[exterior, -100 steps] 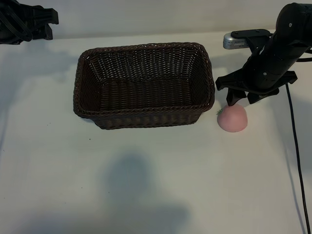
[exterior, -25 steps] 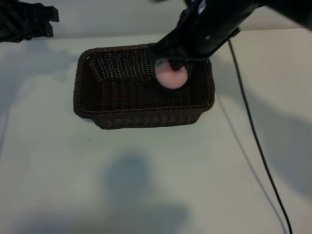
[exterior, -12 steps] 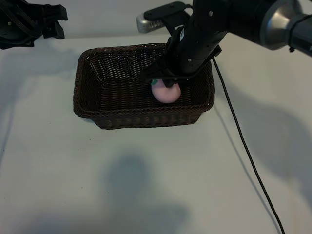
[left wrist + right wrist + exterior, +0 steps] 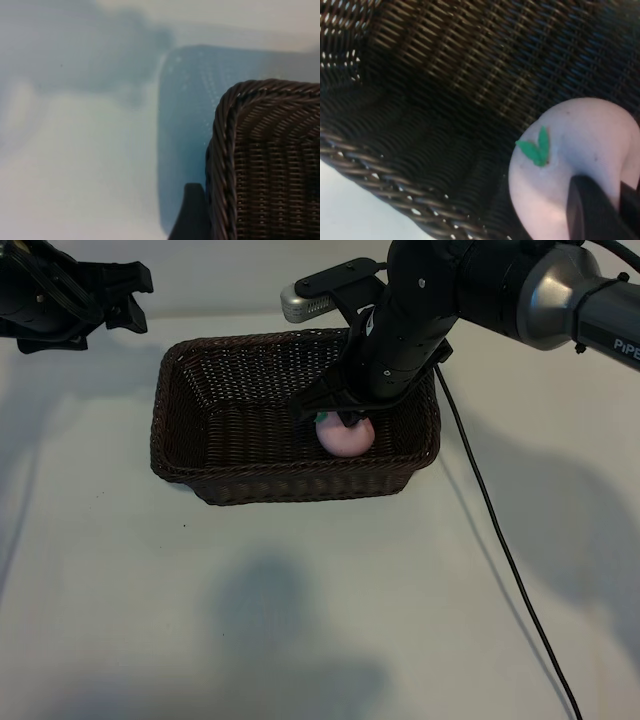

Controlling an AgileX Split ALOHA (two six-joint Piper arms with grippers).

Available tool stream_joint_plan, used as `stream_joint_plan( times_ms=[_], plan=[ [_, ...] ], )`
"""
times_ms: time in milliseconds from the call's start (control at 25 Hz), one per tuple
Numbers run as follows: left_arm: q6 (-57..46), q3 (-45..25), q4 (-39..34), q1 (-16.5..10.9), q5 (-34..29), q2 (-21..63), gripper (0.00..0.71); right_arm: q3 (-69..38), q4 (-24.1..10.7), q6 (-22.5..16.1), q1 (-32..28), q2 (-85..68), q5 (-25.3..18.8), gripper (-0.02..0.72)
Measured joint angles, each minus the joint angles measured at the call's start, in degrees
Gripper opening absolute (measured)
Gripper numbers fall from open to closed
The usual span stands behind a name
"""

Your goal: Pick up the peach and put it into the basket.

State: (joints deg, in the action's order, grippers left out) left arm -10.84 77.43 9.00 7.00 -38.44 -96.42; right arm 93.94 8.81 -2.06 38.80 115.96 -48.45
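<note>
From the exterior view, I have the right gripper (image 4: 343, 421) reaching down into the large dark-brown woven wicker basket (image 4: 180, 455), its fingers clamped narrow on the small round pale-pink peach (image 4: 346, 436). The peach sits low inside the basket's right half, near the front wall, under the black arm. I judge it is held this deep so that it has little way to drop and roll once let go. Whether it rests on the floor of the basket I cannot tell. The left gripper (image 4: 125, 295) hangs at the far left corner of the white table (image 4: 300, 600), outside the basket, apart from the work; from here its fingers look spread.

In the left wrist view I see only a rounded corner of the basket with its braided rim (image 4: 227, 107) and bare table beside it. One dark fingertip (image 4: 192, 212) shows just beside the wicker wall, with nothing between the fingers, so that arm is idle and wide open.

The right wrist view puts me inside the basket: sloping woven sides all round, the peach filling the near corner, its tiny green stem leaf (image 4: 536, 148) facing the camera. A dark finger (image 4: 590, 207) presses on the fruit's skin, so the grip holds and the release is not yet done.
</note>
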Motion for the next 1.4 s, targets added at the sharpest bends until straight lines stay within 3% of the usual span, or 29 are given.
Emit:
stream_joint_plan(
  times_ms=[440,600,800,960,1400],
  plan=[
    [0.00,0.00,0.12,0.00,0.91,0.00,0.587,0.00,0.05,0.00,0.05,1.14,3.58,0.071],
    [0.00,0.00,0.13,0.00,0.91,0.00,0.587,0.00,0.05,0.00,0.05,2.56,3.74,0.196],
    [0.00,0.00,0.18,0.00,0.91,0.00,0.587,0.68,0.09,-0.05,0.05,2.70,3.48,0.445],
    [0.00,0.00,0.18,0.00,0.91,0.00,0.587,3.28,0.16,0.00,0.05,2.70,1.11,0.536],
    [0.00,0.00,0.13,0.00,0.91,0.00,0.587,13.77,-1.91,-0.35,-0.54,2.70,-10.32,0.551]
  ],
)
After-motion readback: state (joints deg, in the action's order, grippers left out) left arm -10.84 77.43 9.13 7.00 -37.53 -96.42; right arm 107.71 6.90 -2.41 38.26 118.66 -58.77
